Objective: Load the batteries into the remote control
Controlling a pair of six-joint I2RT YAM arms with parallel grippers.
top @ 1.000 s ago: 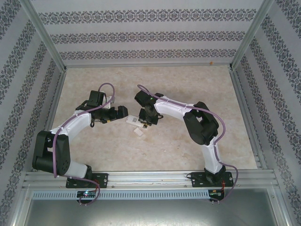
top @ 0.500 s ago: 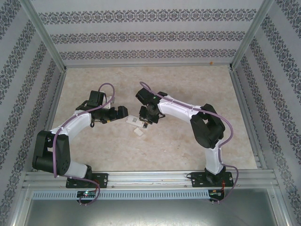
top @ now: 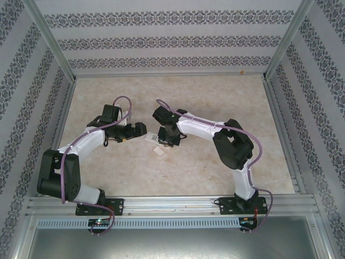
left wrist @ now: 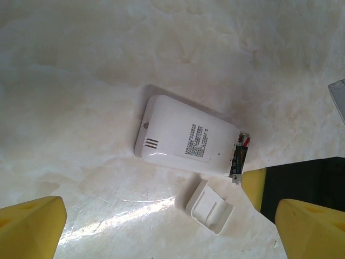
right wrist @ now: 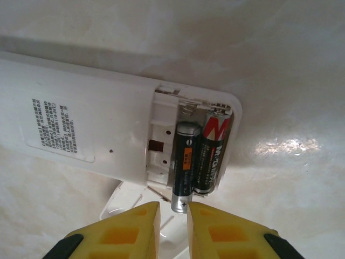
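The pale marbled table (top: 215, 162) lies under both claws. The left claw (left wrist: 172, 226) stands at its widest and holds nothing, its yellow fingers (left wrist: 32, 224) far apart. The white remote control (left wrist: 183, 137) lies face down on the table ahead of this claw, between the lines of its two fingers and clear of both. The same remote (right wrist: 81, 124) lies just beyond the tips of the right claw (right wrist: 173, 208), with its open battery bay at the end nearest that claw. The loose white cover (left wrist: 211, 206) rests on the table beside the remote, farther from the left claw than the remote is. Two batteries (right wrist: 211, 156) lie side by side in the bay. The darker one sticks out of the bay toward the right claw, its metal end reaching the narrow gap between the fingertips. The right claw's jaws are only a slit apart, and I cannot tell whether they pinch that end.
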